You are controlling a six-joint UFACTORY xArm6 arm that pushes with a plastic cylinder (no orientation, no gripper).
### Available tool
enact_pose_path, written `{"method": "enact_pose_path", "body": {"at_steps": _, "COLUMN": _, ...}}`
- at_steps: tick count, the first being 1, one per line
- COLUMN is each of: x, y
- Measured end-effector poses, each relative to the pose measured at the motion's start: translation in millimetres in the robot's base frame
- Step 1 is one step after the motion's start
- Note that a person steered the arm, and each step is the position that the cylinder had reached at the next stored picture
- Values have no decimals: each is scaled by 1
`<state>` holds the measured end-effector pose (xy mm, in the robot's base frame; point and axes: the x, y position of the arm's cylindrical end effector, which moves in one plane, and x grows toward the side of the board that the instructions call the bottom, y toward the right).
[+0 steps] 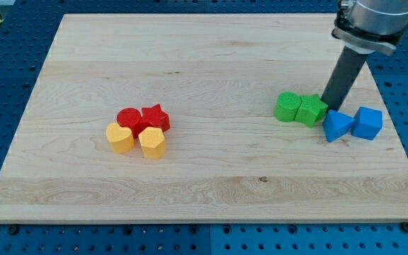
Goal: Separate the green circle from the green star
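The green circle (pixel 286 106) and the green star (pixel 311 110) sit touching side by side at the view's right, circle on the left. My dark rod comes down from the top right; my tip (pixel 327 104) stands just at the star's upper right edge, between the star and the blue triangle. I cannot tell if it touches the star.
A blue triangle (pixel 337 125) and a blue cube (pixel 367 122) lie just right of the star. At the view's left centre, a red circle (pixel 128 118), red star (pixel 156 116), yellow heart (pixel 120 137) and yellow hexagon (pixel 151 142) cluster together. The wooden board (pixel 204 42) ends near the blue blocks.
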<state>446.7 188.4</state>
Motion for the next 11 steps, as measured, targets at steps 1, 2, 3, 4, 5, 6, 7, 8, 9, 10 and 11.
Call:
{"method": "enact_pose_path", "body": {"at_steps": 1, "x": 0, "y": -61}}
{"method": "enact_pose_path", "body": {"at_steps": 2, "x": 0, "y": -125}}
{"method": "enact_pose_path", "body": {"at_steps": 3, "x": -1, "y": -129}}
{"method": "enact_pose_path", "body": {"at_steps": 4, "x": 1, "y": -100}}
{"method": "enact_pose_path", "body": {"at_steps": 5, "x": 40, "y": -90}}
{"method": "enact_pose_path", "body": {"at_steps": 6, "x": 66, "y": -116}}
{"method": "enact_pose_path", "body": {"at_steps": 7, "x": 58, "y": -170}}
{"method": "enact_pose_path", "body": {"at_steps": 8, "x": 13, "y": -205}}
{"method": "enact_pose_path", "body": {"at_steps": 9, "x": 8, "y": -207}}
{"method": "enact_pose_path", "body": {"at_steps": 10, "x": 40, "y": -192}}
{"method": "enact_pose_path", "body": {"at_steps": 11, "x": 67, "y": -156}}
